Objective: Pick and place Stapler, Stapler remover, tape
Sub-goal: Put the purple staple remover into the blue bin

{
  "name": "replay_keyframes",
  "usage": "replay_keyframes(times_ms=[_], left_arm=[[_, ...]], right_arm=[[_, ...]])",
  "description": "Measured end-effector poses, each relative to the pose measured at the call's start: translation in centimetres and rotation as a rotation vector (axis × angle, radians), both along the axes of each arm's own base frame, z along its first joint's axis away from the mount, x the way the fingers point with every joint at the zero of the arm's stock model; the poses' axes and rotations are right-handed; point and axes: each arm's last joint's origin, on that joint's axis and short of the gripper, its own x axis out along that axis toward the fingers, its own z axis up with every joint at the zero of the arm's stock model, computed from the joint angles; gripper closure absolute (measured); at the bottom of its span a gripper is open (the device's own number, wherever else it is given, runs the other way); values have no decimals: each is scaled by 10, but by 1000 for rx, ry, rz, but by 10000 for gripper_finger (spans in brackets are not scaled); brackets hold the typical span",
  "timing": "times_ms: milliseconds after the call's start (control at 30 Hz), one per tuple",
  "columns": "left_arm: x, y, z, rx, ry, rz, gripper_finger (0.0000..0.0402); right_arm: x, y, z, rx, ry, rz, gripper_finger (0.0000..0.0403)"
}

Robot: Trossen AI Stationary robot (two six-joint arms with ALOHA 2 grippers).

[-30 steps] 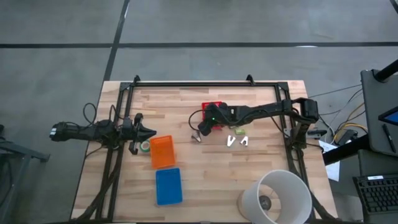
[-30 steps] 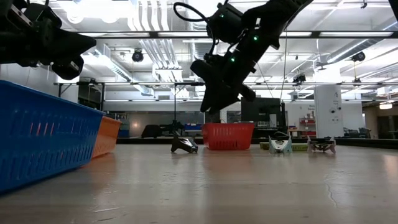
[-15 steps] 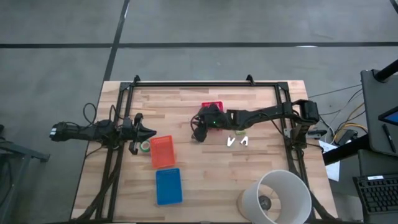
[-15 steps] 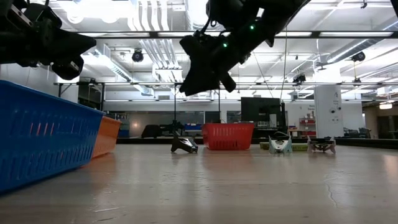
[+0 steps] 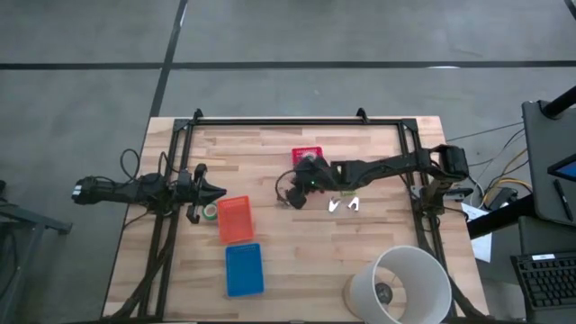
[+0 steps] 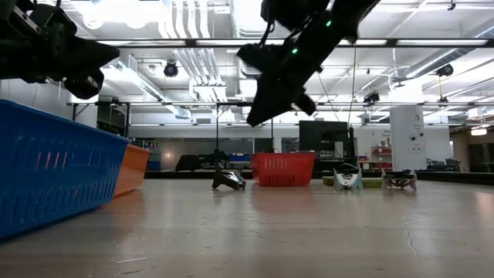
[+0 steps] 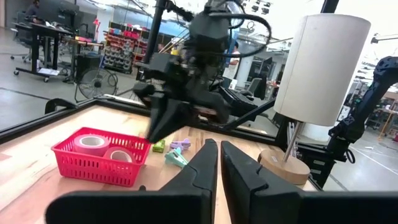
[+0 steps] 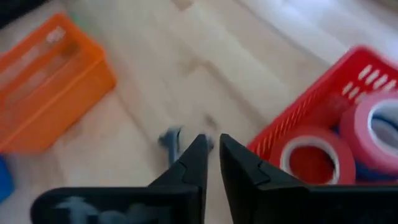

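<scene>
My right gripper (image 5: 292,191) hangs shut and empty above the table's middle, just left of the red basket (image 5: 309,154). Below it, a dark staple remover (image 8: 171,140) stands on the wood (image 6: 229,179). The basket holds a red tape roll (image 8: 314,163) and a pink one (image 8: 379,127). Two light staple removers (image 5: 334,205) (image 5: 354,205) lie to the gripper's right. A green tape roll (image 5: 210,211) lies by my left gripper (image 5: 205,191), which waits shut at the left side. No stapler shows.
An orange basket (image 5: 236,219) and a blue basket (image 5: 244,268) sit near the left front. A white lamp (image 5: 400,283) stands at the right front corner. Bare wood lies between the baskets and the lamp. A black frame (image 5: 279,121) rims the table.
My right gripper rose and swung toward the table's left, then came back a little to the right and lower. It went from partly open to shut. The staple removers and baskets have kept their places.
</scene>
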Motion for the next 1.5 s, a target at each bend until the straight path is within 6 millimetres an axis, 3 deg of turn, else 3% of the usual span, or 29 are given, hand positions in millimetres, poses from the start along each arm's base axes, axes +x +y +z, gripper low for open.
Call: replay_keyframes(times_ms=[133,467,767,1000,1267,1500], left_arm=[[0,0,0,0,0,0,376],[0,0,0,0,4,-1,376],[0,0,-1,0,6,0,376],[0,0,-1,1,8,0,378],[0,0,-1,1,14,0,378],[0,0,-1,1,15,0,376]], right_arm=[[-15,12,11,0,73,36,392],[-59,34,24,4,265,-92,394],[-95,54,28,-87,152,-51,394],[-135,61,23,-110,-99,21,394],[-173,53,8,-55,-252,-32,394],[-178,42,-1,-56,-190,-63,394]])
